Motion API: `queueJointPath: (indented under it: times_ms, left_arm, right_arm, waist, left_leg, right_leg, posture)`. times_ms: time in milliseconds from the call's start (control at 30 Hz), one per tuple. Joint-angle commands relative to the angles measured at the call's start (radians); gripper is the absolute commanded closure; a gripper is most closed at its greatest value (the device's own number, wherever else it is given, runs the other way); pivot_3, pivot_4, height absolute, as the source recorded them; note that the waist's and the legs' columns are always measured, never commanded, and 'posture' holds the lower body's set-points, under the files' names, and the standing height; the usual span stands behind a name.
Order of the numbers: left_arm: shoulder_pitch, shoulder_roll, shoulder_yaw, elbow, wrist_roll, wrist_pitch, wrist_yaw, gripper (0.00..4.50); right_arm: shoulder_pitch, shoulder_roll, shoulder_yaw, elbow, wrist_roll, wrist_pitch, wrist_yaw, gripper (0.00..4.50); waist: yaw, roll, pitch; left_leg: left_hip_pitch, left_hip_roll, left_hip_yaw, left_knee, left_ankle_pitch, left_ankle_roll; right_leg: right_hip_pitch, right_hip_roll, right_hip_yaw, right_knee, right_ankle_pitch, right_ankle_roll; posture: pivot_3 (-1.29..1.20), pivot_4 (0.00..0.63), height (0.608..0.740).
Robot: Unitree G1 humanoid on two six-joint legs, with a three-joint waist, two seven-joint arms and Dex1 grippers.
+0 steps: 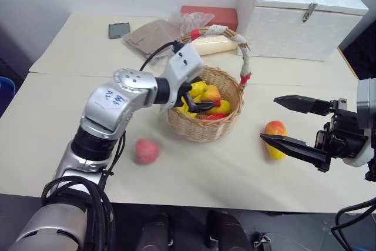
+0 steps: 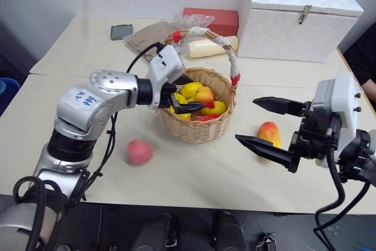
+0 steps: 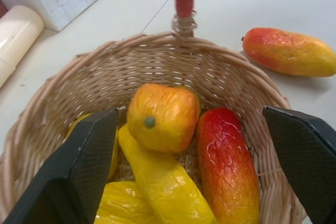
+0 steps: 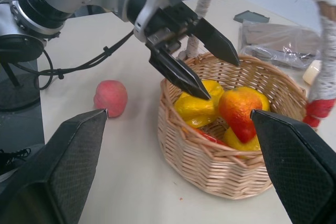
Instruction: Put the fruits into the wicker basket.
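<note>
The wicker basket (image 1: 207,123) stands near the middle of the cream surface (image 1: 70,139), its arched handle (image 1: 242,57) wrapped in white plastic with red tape at one end and near the top. The left end effector (image 1: 198,99) is positioned over the basket's open top with its two black fingers spread wide and nothing gripped between them. Directly beneath it, the small red-orange-yellow mango (image 3: 160,116) lies inside the basket on top of other toy fruit: a red elongated piece (image 3: 227,163) and several yellow pieces (image 3: 157,182). The round pink peach (image 1: 147,150) rests on the surface just beside the basket, on the robot's left and nearer the robot, apart from the basket wall. The larger elongated yellow-and-red mango (image 1: 275,138) lies on the surface on the robot's right of the basket. The right end effector (image 2: 267,124) hovers above the surface beside that mango, fingers spread wide and empty, pointing toward the basket. Behind the basket stand a white box (image 1: 299,16), a red box (image 1: 217,14), a cream-coloured cylinder (image 1: 214,44), a crumpled clear plastic bag (image 1: 192,20), a brown paper item (image 1: 150,36), and a small dark flat object (image 1: 119,29).
</note>
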Motion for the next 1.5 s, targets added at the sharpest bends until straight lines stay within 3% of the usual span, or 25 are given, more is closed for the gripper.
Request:
queueJointPath:
  times_ms: [33, 233, 367, 500, 800, 1133, 1233, 1367, 1500]
  left_arm:
    - [0.05, 0.053, 0.153, -0.102, -0.125, -0.029, -0.092, 0.03]
    - [0.125, 0.163, 0.266, -0.087, -0.16, -0.077, -0.135, 0.03]
    - [0.268, 0.341, 0.315, 0.009, -0.185, -0.199, -0.393, 0.03]
    - [0.403, 0.488, 0.272, 0.067, -0.174, -0.313, -0.629, 0.03]
    - [0.495, 0.423, 0.093, 0.174, 0.063, -0.649, -0.616, 0.03]
    - [0.45, 0.323, -0.013, 0.31, 0.189, -0.713, -0.558, 0.03]
    - [0.442, 0.305, 0.017, 0.286, 0.139, -0.663, -0.567, 0.63]
    - [0.474, 0.34, 0.037, 0.25, 0.116, -0.672, -0.614, 1.78]
    - [0.479, 0.395, 0.077, 0.178, 0.046, -0.605, -0.665, 1.94]
  right_arm:
    - [-0.01, 0.003, 0.01, -0.014, 0.018, -0.02, -0.005, 0.0]
    - [-0.048, -0.01, 0.057, 0.02, 0.006, -0.022, 0.017, 0.0]
    - [-0.097, -0.017, 0.103, 0.047, -0.001, -0.016, 0.032, 0.0]
    - [-0.129, -0.019, 0.132, 0.068, -0.009, -0.012, 0.043, 0.0]
    - [-0.143, -0.017, 0.147, 0.065, -0.007, 0.009, 0.033, 0.0]
    - [-0.142, -0.022, 0.129, 0.063, -0.002, 0.022, 0.028, 0.0]
    - [-0.13, -0.019, 0.12, 0.056, -0.005, 0.021, 0.029, 0.0]
    - [-0.099, -0.014, 0.114, 0.046, -0.017, 0.014, 0.048, 0.0]
    - [-0.092, -0.015, 0.093, 0.044, 0.024, 0.013, 0.073, 0.0]
  waist:
    - [0.001, 0.0, 0.0]
    - [0.005, 0.0, 0.0]
    - [-0.005, 0.0, 0.0]
    - [-0.006, 0.0, 0.0]
    - [0.003, 0.0, 0.0]
    - [0.002, 0.0, 0.0]
    - [0.003, 0.0, 0.0]
    - [0.0, 0.0, 0.0]
    - [-0.003, 0.0, 0.0]
  left_leg:
    - [0.0, 0.0, 0.0, 0.0, 0.0, 0.0]
    - [0.0, -0.001, -0.001, 0.0, 0.0, 0.0]
    - [0.001, -0.001, 0.001, 0.0, 0.0, -0.001]
    - [0.003, 0.001, 0.004, -0.002, -0.001, -0.002]
    - [0.0, 0.0, 0.002, -0.002, -0.004, 0.0]
    - [0.0, 0.001, 0.003, -0.002, -0.004, 0.001]
    - [0.0, 0.001, 0.002, -0.002, -0.004, 0.001]
    - [0.0, 0.001, 0.002, -0.002, -0.004, 0.001]
    - [0.0, 0.001, 0.003, -0.002, -0.004, 0.001]
  right_leg:
    - [0.0, 0.0, 0.0, 0.0, 0.0, 0.0]
    - [0.001, -0.001, -0.001, -0.001, 0.0, 0.0]
    - [0.0, 0.0, -0.001, -0.001, 0.0, 0.0]
    - [-0.002, 0.0, -0.005, 0.0, -0.002, -0.003]
    - [-0.001, -0.004, -0.002, -0.004, -0.001, -0.003]
    - [-0.002, -0.002, -0.002, -0.003, -0.001, -0.003]
    - [-0.002, -0.003, -0.002, -0.003, -0.001, -0.003]
    - [-0.002, -0.003, -0.002, -0.002, -0.001, -0.003]
    - [-0.002, -0.002, -0.002, -0.002, -0.001, -0.003]
  posture:
    - [0.0, 0.15, 0.74]
    - [0.0, 0.15, 0.74]
    - [0.0, 0.15, 0.74]
    - [0.0, 0.15, 0.74]
    - [0.0, 0.15, 0.74]
    - [0.0, 0.15, 0.74]
    - [0.0, 0.15, 0.74]
    - [0.0, 0.15, 0.74]
    - [0.0, 0.15, 0.74]
